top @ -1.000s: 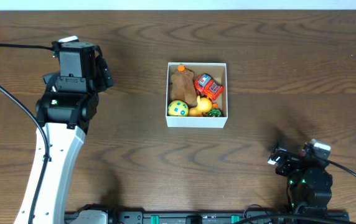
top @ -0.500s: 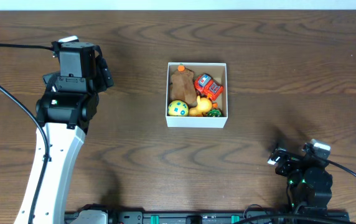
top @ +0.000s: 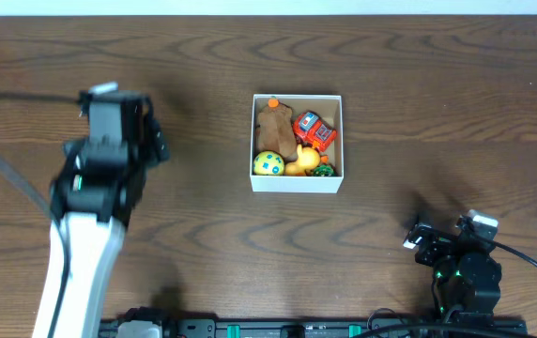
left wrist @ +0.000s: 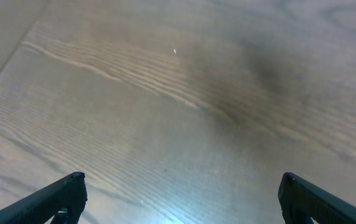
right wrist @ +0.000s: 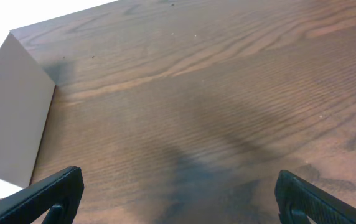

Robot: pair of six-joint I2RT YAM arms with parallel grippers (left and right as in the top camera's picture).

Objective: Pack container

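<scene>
The container (top: 297, 182) is a small white-walled square box at the table's middle. It holds a brown teddy bear (top: 275, 131), a red toy car (top: 314, 130), a yellow-green ball (top: 268, 164), a yellow duck (top: 299, 161) and a small green toy (top: 323, 171). My left gripper (top: 157, 141) is well left of the box, blurred, open and empty; its wrist view (left wrist: 181, 205) shows only bare wood between the spread fingers. My right gripper (top: 421, 237) is open and empty at the front right. Its wrist view (right wrist: 178, 199) shows a white wall of the container (right wrist: 10, 112) at the left.
The dark wooden table (top: 419, 94) carries nothing else. Black cables run from the left arm (top: 85, 216) to the left edge and from the right arm base (top: 466, 282) to the right edge. A black rail lies along the front edge (top: 278, 329).
My left arm has started moving: its wrist has shifted toward the table's front and is motion-blurred. The right arm and the container's contents have not moved.
</scene>
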